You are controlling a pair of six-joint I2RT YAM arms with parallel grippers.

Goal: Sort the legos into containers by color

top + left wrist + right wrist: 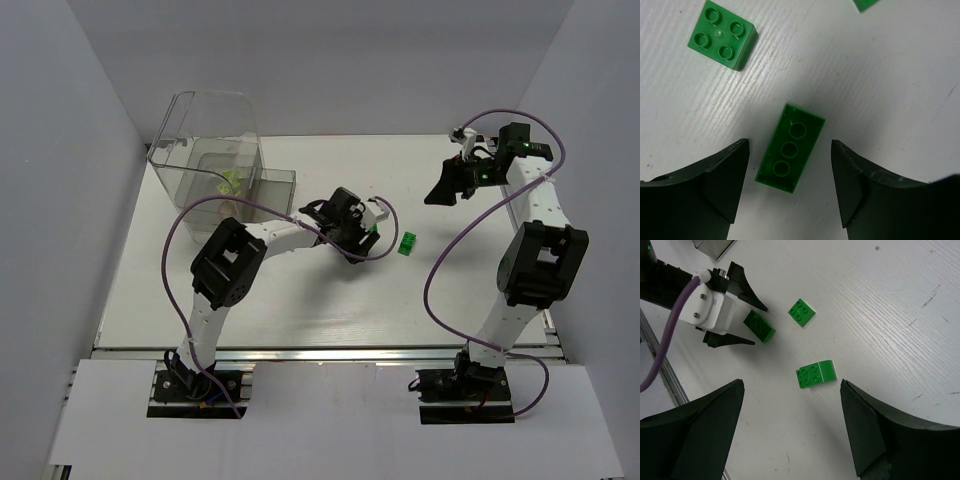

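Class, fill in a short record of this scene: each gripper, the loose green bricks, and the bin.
left gripper: open, fingers either side of the long green brick, not touching it
long green brick: on the table, hollow underside up
square green brick: loose, studs up, beyond the long one
sloped green brick: loose, apart from both others
right gripper: open, holding nothing
clear bin: far left corner, yellow-green pieces inside
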